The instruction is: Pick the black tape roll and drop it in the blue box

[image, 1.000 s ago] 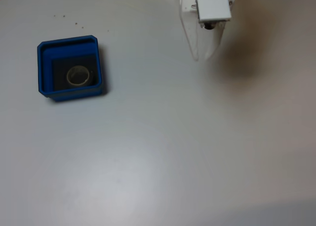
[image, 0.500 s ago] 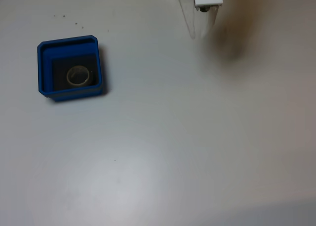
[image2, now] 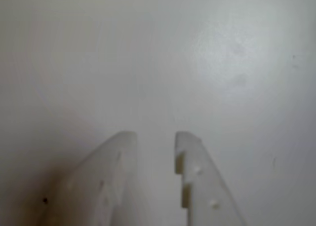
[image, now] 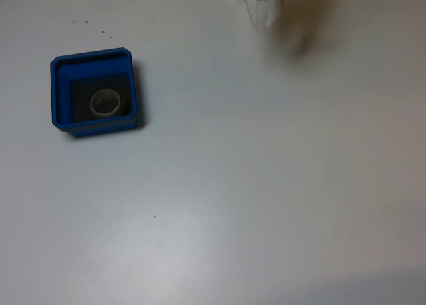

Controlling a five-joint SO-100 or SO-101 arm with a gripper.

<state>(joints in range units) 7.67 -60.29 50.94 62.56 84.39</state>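
Task judged complete. Black tape roll (image: 105, 102) lying flat inside the blue box (image: 60, 92), at about 9 o'clock in the fixed view, pale inner core facing up and ring resting on the dark floor, just right of the floor's centre and near the right-hand inner wall. Flat pose fits a drop from above: nothing propping it, nothing leaning on the rim. Box sitting square on the pale surface (image: 233, 185), well apart from the arm.

Gripper (image2: 155, 136) seen in the wrist view with jaws a narrow gap apart and nothing between them, only bare surface beyond the tips. Empty jaws match a roll already let go. In the fixed view, just a sliver of the gripper's pale plastic at about 12 o'clock, at the top edge, with a soft dark shadow beside it toward 1 o'clock; the position far from the box suits a parked, out-of-the-way posture rather than any reach.

A few tiny dark specks (image: 93, 25) on the surface above the box, toward 11 o'clock, unrelated to the job.

No further move called for, beyond resting the arm.
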